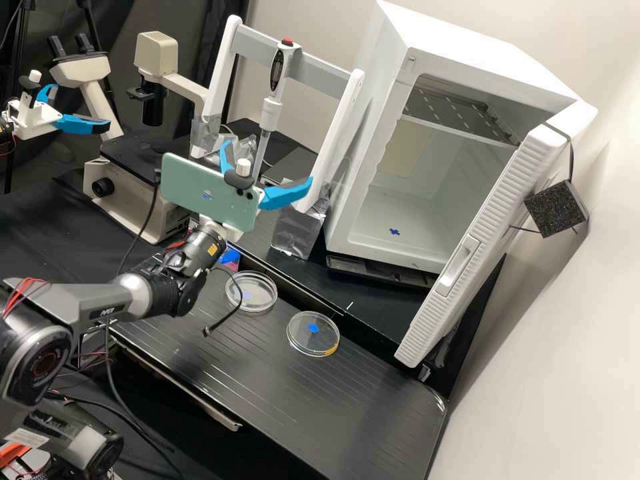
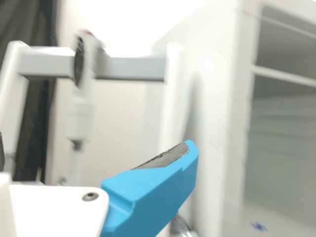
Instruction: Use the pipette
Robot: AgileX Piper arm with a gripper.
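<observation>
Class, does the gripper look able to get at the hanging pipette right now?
Probably yes: the gripper is open towards the rack, and nothing seems to stand between it and the pipette.

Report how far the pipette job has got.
Done: no finished step is evident; the pipette is upright at the grey crossbar of its white stand. In hand: nothing; the gripper is open in front of the stand, its blue fingers spread. Left: apparently everything, from gripping the pipette and lifting it off to using it, perhaps at the two clear dishes on the black bench top.
</observation>
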